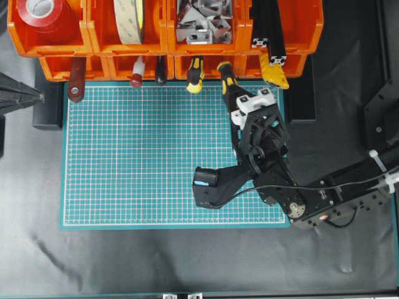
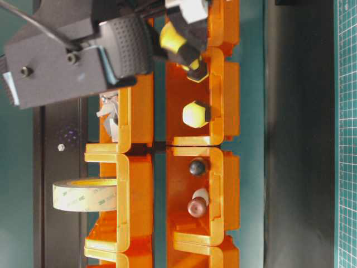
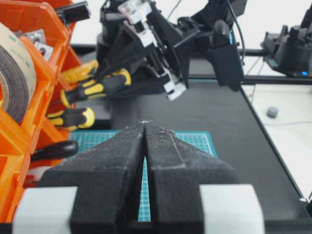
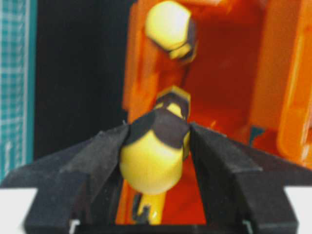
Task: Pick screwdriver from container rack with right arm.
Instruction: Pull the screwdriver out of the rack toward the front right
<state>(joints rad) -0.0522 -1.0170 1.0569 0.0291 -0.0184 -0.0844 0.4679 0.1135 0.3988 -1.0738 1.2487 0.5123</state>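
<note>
The left gripper (image 3: pixel 144 161), nearest the left wrist lens, is seen with its fingers pressed together on nothing, parked at the mat's left side, well apart from the work.

Behind it, the rack (image 1: pixel 93 47) of orange bins is spread along the far edge of the mat (image 1: pixel 143 156), wider than the mat itself. The right arm (image 1: pixel 324 196) is reached in from the right side, its wrist bent toward the lower row of bins.

The right gripper (image 4: pixel 155 146) is shown clamped at a middling width on the yellow-and-black handle of the screwdriver (image 1: pixel 228 80), a black finger touching each side of the handle. The screwdriver lies with its long axis running from the bin mouth out over the mat's far edge, handle outward toward the gripper, shaft hidden inside the bin (its tip cannot be seen). A stubbier yellow handle (image 1: pixel 195 73) is left just beside it, on the side away from the arm's base.

The coming move is judged to turn on that axis: the tool would have to be drawn out along its own length, away from the rack and over the mat, so that the shaft is not caught on the bin's lip.
</note>
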